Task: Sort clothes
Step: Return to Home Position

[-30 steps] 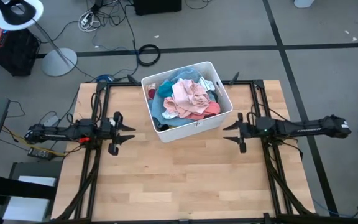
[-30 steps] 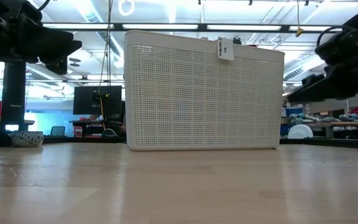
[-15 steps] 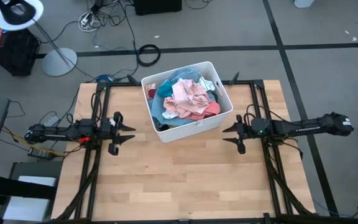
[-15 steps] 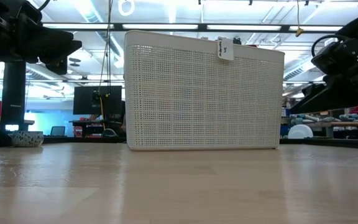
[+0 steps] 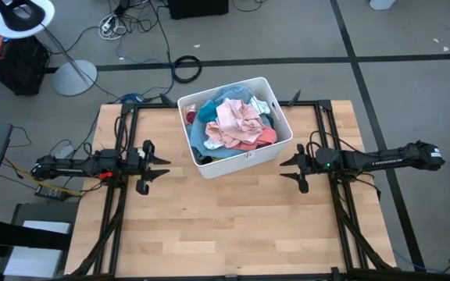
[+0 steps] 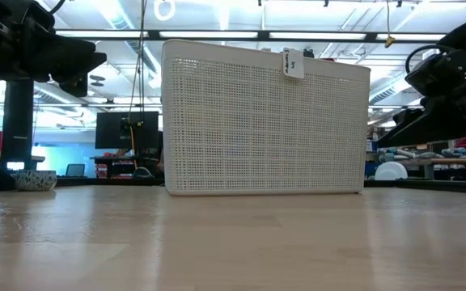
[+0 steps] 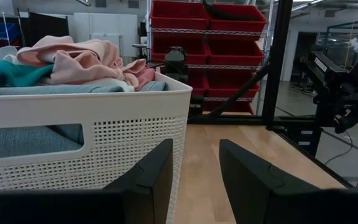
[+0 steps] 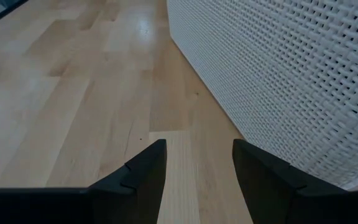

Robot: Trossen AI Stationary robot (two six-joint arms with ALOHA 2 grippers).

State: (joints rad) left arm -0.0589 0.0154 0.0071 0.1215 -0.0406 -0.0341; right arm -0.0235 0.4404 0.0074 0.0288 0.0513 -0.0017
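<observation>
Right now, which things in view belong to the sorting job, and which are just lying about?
Job:
clothes, piled in the bin
left hand and right hand, open and empty, either side of the bin

Lying about:
lamp base on the floor
cable coil on the floor

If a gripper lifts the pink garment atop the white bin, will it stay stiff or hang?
Probably floppy: the pink garment lies crumpled in folds, so it would likely hang limp. It looks thin, so probably light. Heaped on other clothes, it may drag one along. The left gripper and right gripper hover open beside the white bin.
</observation>
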